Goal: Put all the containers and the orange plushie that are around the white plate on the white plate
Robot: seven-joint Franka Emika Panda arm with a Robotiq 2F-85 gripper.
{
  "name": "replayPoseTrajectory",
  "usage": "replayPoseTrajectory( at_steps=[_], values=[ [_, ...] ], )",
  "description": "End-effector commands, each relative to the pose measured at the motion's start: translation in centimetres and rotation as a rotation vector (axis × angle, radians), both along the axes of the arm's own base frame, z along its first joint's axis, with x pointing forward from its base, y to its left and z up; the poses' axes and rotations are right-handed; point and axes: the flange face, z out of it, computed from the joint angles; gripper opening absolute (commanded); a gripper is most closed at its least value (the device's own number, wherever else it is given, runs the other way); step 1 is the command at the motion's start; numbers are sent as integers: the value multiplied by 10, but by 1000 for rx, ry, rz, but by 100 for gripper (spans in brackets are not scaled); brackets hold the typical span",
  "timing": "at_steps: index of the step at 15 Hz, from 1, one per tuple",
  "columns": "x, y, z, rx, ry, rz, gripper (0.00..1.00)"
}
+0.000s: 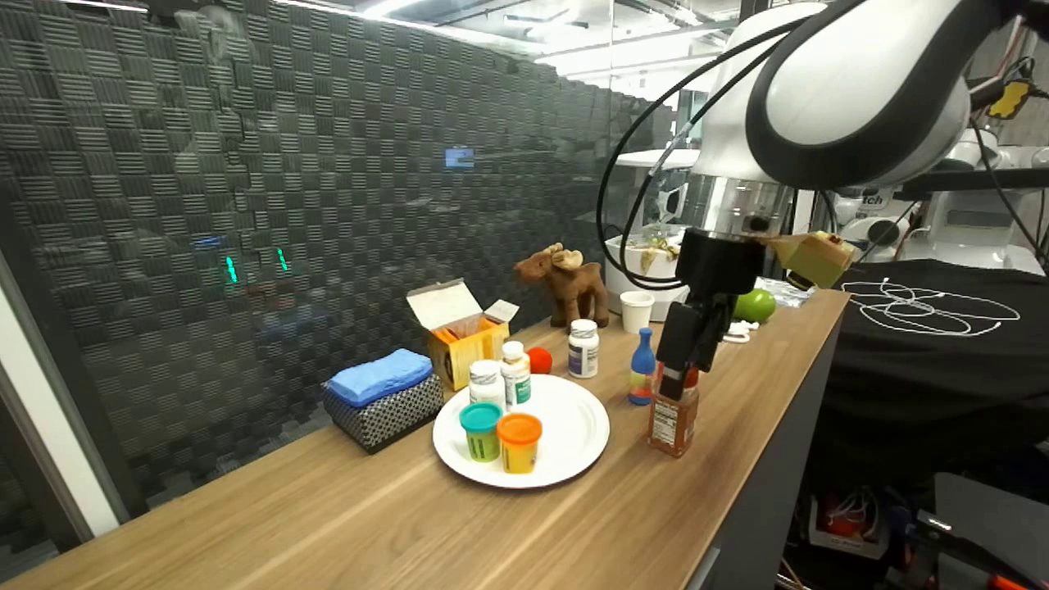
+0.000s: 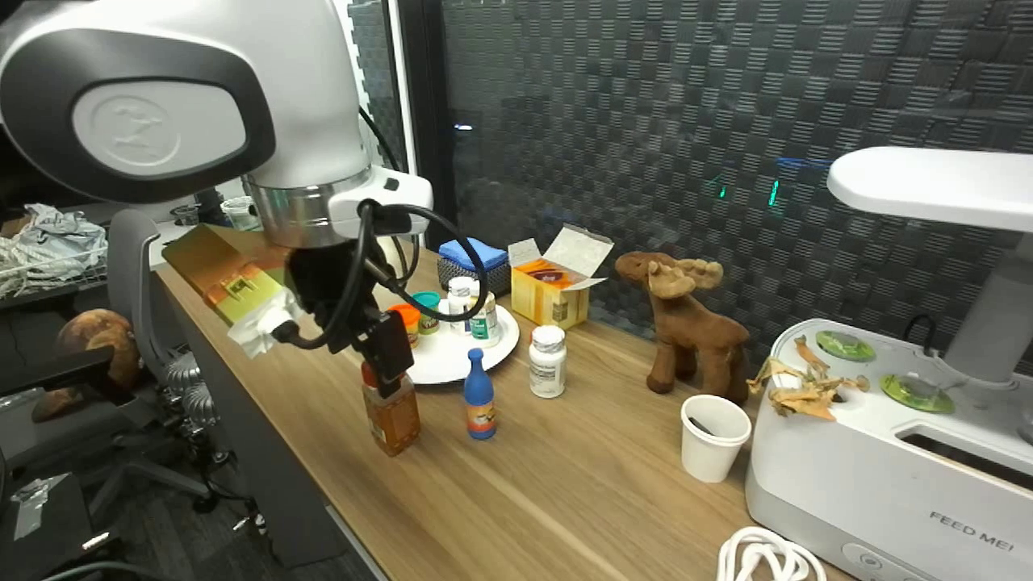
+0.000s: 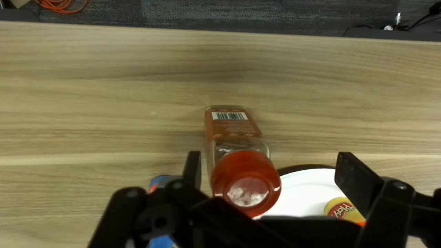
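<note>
The white plate (image 1: 565,438) holds a teal-lidded tub (image 1: 482,430), an orange-lidded tub (image 1: 519,442) and two white bottles (image 1: 487,385) (image 1: 515,374). Beside it stand a white bottle (image 1: 583,349), a blue bottle (image 1: 642,369) and a red-capped spice jar (image 1: 674,422), all upright. A red-orange ball (image 1: 539,360), perhaps the orange plushie, lies behind the plate; it is mostly hidden in an exterior view. My gripper (image 3: 268,168) is open at the spice jar's top. In the wrist view the red cap (image 3: 246,184) shows between the fingers, nearer the left one, not clamped.
A yellow open box (image 1: 469,344) and a patterned box with blue cloth (image 1: 385,393) stand behind the plate. A brown moose plushie (image 2: 694,323), a paper cup (image 2: 714,440), a white planter (image 2: 871,476) and a white cable (image 2: 767,557) are farther along. The table edge (image 3: 220,31) runs close by the jar.
</note>
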Motion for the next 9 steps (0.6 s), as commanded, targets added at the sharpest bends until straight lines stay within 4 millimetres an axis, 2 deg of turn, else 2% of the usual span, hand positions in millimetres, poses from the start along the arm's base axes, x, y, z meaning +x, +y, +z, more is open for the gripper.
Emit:
replayPoseTrajectory(
  at_steps=[1,2,9],
  values=[
    [16,4,3,-24,-64,-36,100],
    [17,5,5,-34,-72,-41,82],
    [5,15,18,-239,-126,-121,27]
  ],
)
